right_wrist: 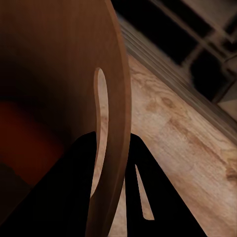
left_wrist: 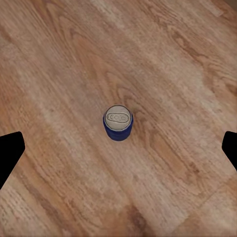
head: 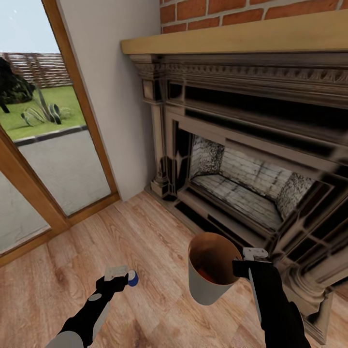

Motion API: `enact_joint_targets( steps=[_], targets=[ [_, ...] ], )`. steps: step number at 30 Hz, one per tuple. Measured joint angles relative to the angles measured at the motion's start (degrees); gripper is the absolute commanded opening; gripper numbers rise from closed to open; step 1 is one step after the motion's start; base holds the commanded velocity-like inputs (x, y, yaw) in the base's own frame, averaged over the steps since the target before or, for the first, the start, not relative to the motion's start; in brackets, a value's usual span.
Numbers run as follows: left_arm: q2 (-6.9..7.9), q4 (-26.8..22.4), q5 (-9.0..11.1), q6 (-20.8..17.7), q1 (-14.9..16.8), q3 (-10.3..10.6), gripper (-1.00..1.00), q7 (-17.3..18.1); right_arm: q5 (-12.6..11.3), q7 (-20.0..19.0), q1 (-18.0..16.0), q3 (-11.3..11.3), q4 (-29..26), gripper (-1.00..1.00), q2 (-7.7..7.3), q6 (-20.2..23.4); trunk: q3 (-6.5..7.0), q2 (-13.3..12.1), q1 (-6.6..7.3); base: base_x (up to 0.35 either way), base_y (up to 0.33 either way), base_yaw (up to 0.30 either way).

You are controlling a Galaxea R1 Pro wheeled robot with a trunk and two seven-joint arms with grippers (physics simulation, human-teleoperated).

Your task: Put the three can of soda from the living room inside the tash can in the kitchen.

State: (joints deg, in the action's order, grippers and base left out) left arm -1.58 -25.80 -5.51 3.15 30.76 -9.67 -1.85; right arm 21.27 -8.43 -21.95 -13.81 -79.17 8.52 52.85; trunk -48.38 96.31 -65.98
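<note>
Dark blue soda can (left_wrist: 117, 122) upright on the light wood plank floor (head: 145, 241), silver top up, apart from everything else; seen from the head, partly hidden behind the left gripper (head: 117, 276) hovering well above it. Left gripper wide open, its two dark fingertips (left_wrist: 10, 153) at either side of the wrist view with the can centred between them, touching neither. Off to the right, tash can (head: 210, 278) held off the floor, white-grey outside, brown inside, tipped slightly toward the camera, something orange-red low in its bottom. Right gripper (head: 243, 267) clamped on its rim, one finger inside the brown wall (right_wrist: 74, 197) and one outside. Beyond, ornate fireplace (head: 251, 159) under a wooden mantel (head: 232, 36) and red brick (head: 241, 12); at left, wood-framed glass door (head: 43, 145) with grass outside
</note>
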Motion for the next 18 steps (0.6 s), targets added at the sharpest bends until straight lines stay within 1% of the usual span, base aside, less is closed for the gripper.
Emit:
enact_joint_targets(
  steps=[3,9,18],
  targets=[
    [0.0,-0.03,0.01,0.01,0.0,0.0,1.0,0.0,-0.01,0.0,0.0,0.0,0.04,-1.0,0.0,0.0,-0.27,0.0,0.0,0.204,0.0,0.0],
    [-0.08,-0.04,0.02,0.01,0.0,-0.01,1.0,0.0,-0.04,0.0,0.0,0.0,0.08,-1.0,0.0,0.0,-0.82,0.0,0.0,0.288,0.0,0.0],
    [0.06,-0.04,0.06,0.01,0.0,0.0,1.0,0.0,-0.11,-0.01,0.0,0.0,0.08,-1.0,0.0,0.0,-1.64,0.0,0.0,0.03,0.0,0.0]
  ],
)
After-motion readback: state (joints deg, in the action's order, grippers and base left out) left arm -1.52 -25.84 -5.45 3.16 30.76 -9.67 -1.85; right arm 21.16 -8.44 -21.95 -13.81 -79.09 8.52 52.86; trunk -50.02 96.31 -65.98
